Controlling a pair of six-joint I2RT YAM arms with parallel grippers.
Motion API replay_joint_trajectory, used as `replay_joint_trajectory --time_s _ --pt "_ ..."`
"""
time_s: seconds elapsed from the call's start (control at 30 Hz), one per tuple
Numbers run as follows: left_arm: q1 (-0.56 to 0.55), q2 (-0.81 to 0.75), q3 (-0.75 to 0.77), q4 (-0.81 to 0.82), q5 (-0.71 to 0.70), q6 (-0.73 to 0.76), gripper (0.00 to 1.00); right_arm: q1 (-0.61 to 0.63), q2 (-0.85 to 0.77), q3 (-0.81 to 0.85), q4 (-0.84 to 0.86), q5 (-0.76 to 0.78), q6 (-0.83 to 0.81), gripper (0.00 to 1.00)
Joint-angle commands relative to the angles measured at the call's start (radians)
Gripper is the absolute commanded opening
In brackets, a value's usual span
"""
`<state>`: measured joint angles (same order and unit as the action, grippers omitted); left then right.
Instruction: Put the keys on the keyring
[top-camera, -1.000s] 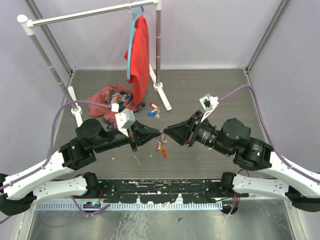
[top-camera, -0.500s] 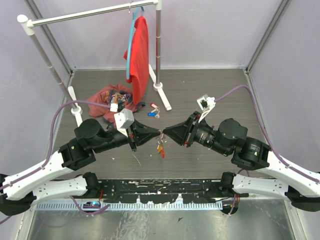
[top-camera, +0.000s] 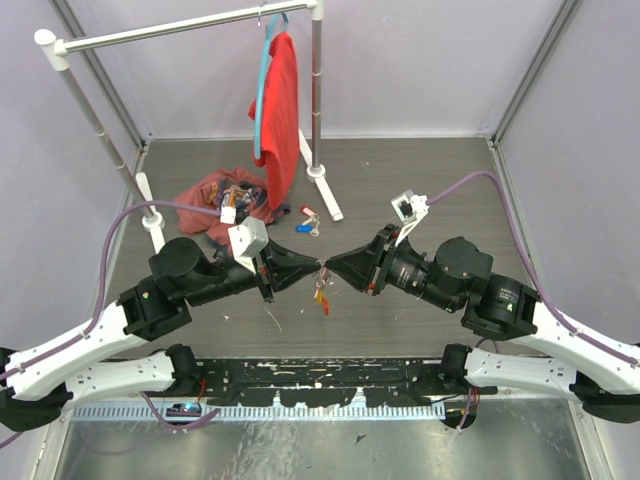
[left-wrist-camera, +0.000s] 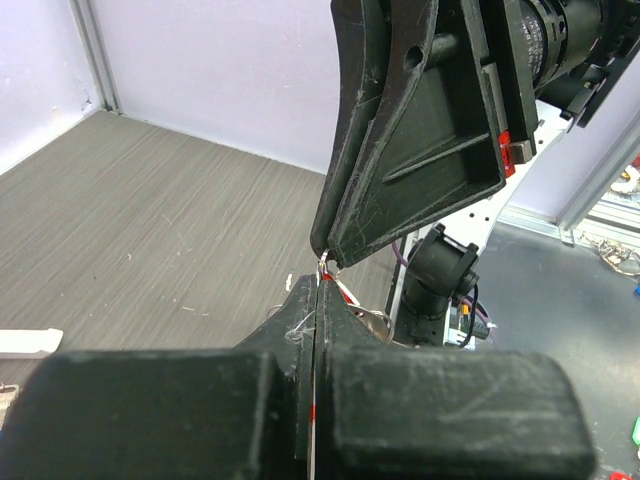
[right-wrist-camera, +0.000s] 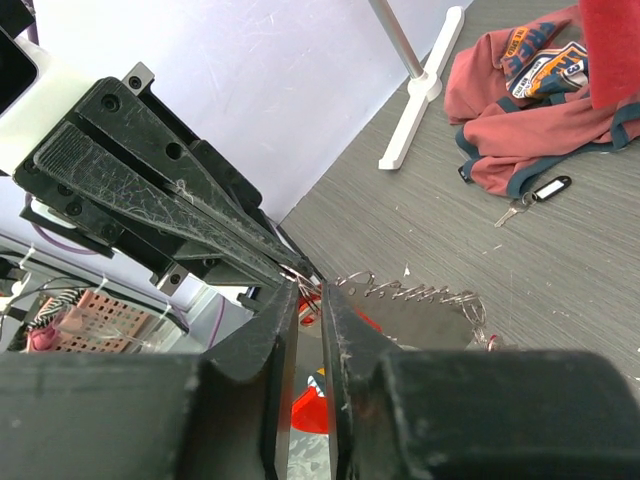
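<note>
My two grippers meet tip to tip above the table's middle. My left gripper (top-camera: 316, 267) is shut on the keyring (top-camera: 320, 293), whose red and yellow tags hang just below the tips. In the left wrist view its jaws (left-wrist-camera: 321, 290) are pressed together on a thin red-and-silver strip. My right gripper (top-camera: 329, 267) stands a narrow gap apart in its wrist view (right-wrist-camera: 310, 290), with chain strands at its tips. The silver chain (right-wrist-camera: 420, 292) loops to the right and the red tag (right-wrist-camera: 335, 405) hangs below. Two tagged keys (top-camera: 305, 226) lie on the table behind; a third, black-tagged one shows in the right wrist view (right-wrist-camera: 535, 192).
A clothes rack stands at the back with a red shirt (top-camera: 280, 100) on a blue hanger. A heap of red clothing (top-camera: 225, 195) lies at its left foot. The rack's white right foot (top-camera: 325, 190) lies near the keys. Purple cables trail from both wrists.
My right gripper has closed further. The hanging tags swung slightly left. The left arm has hardly moved.
</note>
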<state>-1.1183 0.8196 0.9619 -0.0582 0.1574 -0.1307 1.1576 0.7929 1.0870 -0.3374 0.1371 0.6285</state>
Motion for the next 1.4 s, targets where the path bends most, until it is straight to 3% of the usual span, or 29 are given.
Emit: replay_joint_trajectory --time_s 0.0,0.27,0.47,1.23,1.37 --pt "-0.003 -0.016 0.008 0.052 -0.009 0.009 0.0 0.005 0.001 0.01 0.041 -0.007 0.001 0.19" --pt "-0.003 -0.018 0.003 0.053 -0.018 0.01 0.0 0.005 -0.002 0.017 0.038 -0.007 -0.005 0.06" --pt "-0.003 -0.02 0.001 0.057 -0.027 0.015 0.0 0.005 0.002 0.021 0.026 -0.006 -0.008 0.01" --pt "-0.004 -0.025 0.001 0.068 -0.041 0.022 0.0 0.005 0.005 0.033 -0.053 0.028 -0.003 0.01" --pt "-0.004 -0.024 0.004 0.068 -0.039 0.024 0.0 0.005 0.012 0.032 -0.06 0.028 0.001 0.05"
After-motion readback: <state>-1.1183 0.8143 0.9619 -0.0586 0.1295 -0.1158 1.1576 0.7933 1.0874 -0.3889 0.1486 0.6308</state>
